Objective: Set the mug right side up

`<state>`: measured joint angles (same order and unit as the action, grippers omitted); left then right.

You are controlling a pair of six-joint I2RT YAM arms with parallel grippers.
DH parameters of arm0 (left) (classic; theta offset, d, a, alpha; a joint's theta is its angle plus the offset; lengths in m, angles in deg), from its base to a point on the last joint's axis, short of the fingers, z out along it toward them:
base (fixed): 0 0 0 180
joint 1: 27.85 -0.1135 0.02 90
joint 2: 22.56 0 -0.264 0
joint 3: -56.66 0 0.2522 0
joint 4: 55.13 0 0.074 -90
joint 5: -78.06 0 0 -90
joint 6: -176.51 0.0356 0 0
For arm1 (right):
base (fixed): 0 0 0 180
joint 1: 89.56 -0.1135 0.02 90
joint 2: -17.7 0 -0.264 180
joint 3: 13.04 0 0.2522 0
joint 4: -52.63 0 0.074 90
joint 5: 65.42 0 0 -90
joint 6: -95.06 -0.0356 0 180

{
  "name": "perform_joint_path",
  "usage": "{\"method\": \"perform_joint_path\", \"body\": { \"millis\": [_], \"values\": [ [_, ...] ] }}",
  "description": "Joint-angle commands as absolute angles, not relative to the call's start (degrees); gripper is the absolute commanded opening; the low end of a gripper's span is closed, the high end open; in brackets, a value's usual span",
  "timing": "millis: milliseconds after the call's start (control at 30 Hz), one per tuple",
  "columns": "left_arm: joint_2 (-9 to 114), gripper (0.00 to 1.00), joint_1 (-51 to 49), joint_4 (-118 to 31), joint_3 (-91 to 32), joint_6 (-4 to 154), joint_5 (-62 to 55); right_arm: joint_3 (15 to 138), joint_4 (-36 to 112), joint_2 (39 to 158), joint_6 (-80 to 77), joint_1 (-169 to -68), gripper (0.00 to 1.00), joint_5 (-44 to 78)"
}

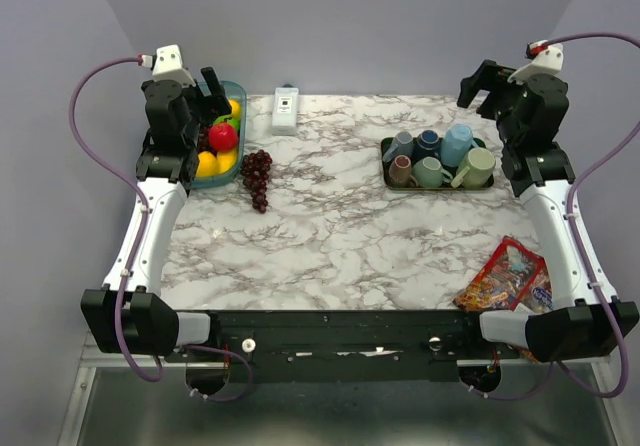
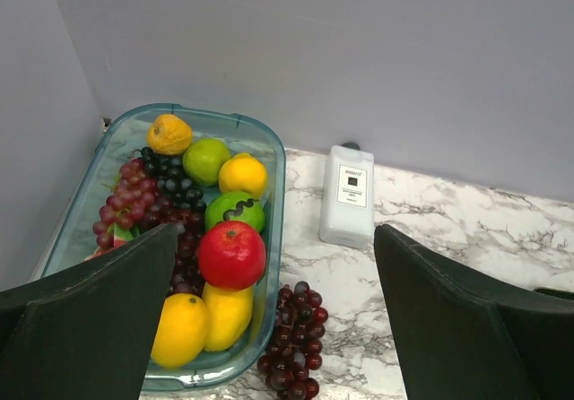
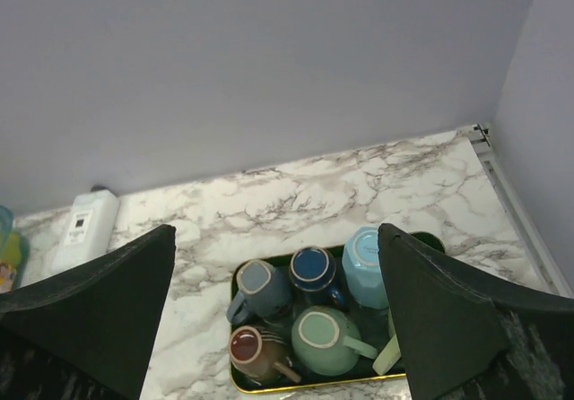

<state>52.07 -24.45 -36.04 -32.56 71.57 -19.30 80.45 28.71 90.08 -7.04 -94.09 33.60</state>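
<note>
Right hand (image 3: 276,239) is hanging above the back right of the marbled white tabletop (image 1: 340,226), its two dark fingers (image 3: 90,301) spread wide and gripping nothing. Below it, the pale blue ceramic mug (image 3: 368,265) is standing upside down in the far right corner of the dark rectangular tray with a gold rim (image 3: 309,385). The right wrist view is showing the mug's flat ringed base facing up, which the top view is leaving unclear. Beside it, the dark blue mug (image 3: 314,268) and the grey-blue mug (image 3: 256,285) are sitting mouth down along the tray's far side. The maroon-lined brown mug (image 3: 251,346) and the sage green mug (image 3: 323,337) are filling the near row. A pale green mug (image 1: 478,168) is lying tilted at the tray's near right.

Only the top view is taking in the red-orange foil snack packet (image 1: 505,276) by the right arm's base. Left hand (image 2: 273,230) is likewise hanging spread and empty, over the clear blue-tinted plastic tub of fruit (image 2: 273,176). Its wrist view is picking out a red apple (image 2: 231,254) among lemons and limes. Just beside the tub a bunch of dark purple grapes (image 1: 257,178) is lying on the tabletop, near the white rectangular bottle (image 1: 286,109).
</note>
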Motion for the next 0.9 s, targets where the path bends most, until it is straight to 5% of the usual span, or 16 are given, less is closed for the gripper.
{"method": "perform_joint_path", "body": {
  "millis": [0,600,867],
  "values": [
    [52.23,0.99,-24.43,-36.71,-32.25,73.23,-16.96,80.53,25.52,90.99,-0.32,-94.04,1.0,19.6],
    [51.35,0.99,-24.43,-37.59,-25.57,74.2,-14.85,93.54,2.31,113.14,15.43,-94.04,0.97,8.59],
    [52.93,0.99,-24.43,-38.29,-25.57,73.5,-12.47,86.7,1.42,117.27,26.13,-95.88,0.92,8.68]
  ]
}}
